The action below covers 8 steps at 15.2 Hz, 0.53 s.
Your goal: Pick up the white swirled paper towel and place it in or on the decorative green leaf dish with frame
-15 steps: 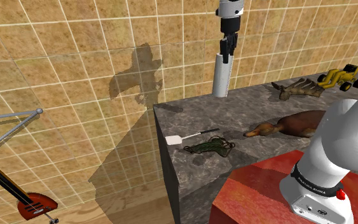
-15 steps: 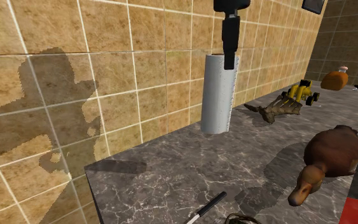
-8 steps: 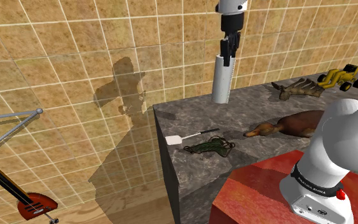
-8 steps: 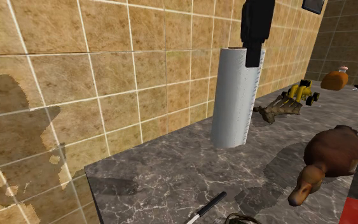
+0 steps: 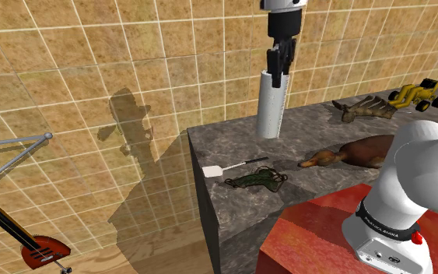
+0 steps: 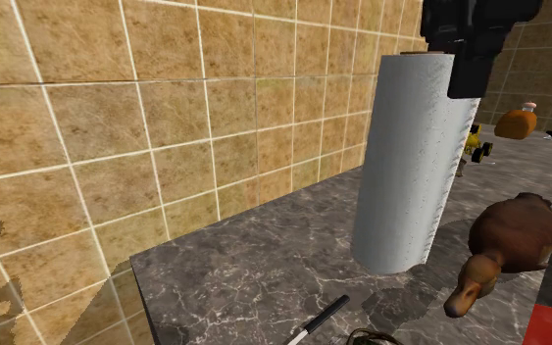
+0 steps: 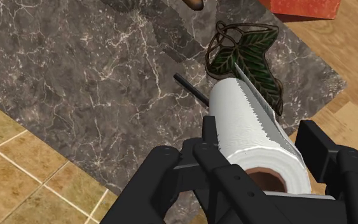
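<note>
My gripper (image 5: pixel 277 64) is shut on the top end of the white paper towel roll (image 5: pixel 271 103), which hangs upright well above the dark marble counter (image 5: pixel 233 140). The second exterior view has the roll (image 6: pixel 408 167) close and large under the black gripper (image 6: pixel 472 59). In the wrist view the fingers (image 7: pixel 210 137) clasp the roll (image 7: pixel 250 130) at its cardboard core end. The green leaf dish with a dark wire frame (image 5: pixel 257 180) lies flat near the counter's front edge, and in the wrist view the leaf dish (image 7: pixel 246 57) sits just beyond the roll's far end.
A spatula with a white blade (image 5: pixel 233 166) lies beside the leaf dish. A brown duck figure (image 5: pixel 357 151), a claw-like brown object (image 5: pixel 365 109) and a yellow toy vehicle (image 5: pixel 419 94) rest farther along the counter. An orange object (image 6: pixel 517 123) stands at the back. The red stand (image 5: pixel 310 233) fills the shoulder view's lower right.
The gripper has carried the roll away from the tiled wall toward the counter's front edge; it looms larger in the second exterior view. Its shadow slid left and down on the wall.
</note>
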Motion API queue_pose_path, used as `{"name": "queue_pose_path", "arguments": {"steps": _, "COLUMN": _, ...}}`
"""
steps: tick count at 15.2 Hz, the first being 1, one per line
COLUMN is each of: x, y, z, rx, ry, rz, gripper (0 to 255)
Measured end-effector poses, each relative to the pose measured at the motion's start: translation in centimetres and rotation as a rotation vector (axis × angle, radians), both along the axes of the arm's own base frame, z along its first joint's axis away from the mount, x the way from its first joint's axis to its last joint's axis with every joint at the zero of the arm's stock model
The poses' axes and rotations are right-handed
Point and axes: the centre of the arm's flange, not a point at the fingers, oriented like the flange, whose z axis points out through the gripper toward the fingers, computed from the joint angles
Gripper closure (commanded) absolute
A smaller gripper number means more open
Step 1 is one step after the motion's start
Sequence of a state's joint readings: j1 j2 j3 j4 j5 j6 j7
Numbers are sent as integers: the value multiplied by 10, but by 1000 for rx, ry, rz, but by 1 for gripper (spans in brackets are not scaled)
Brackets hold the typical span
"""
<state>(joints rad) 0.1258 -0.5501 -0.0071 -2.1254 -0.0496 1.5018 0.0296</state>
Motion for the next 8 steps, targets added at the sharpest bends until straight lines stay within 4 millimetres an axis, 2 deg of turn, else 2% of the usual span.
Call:
{"name": "queue_pose_path", "arguments": {"steps": 5, "x": -26, "y": 54, "z": 10, "rx": 0, "ry": 0, "rz": -1, "gripper": 255}}
{"name": "queue_pose_path", "arguments": {"steps": 8, "x": -30, "y": 60, "z": 2, "rx": 0, "ry": 0, "rz": -1, "gripper": 255}}
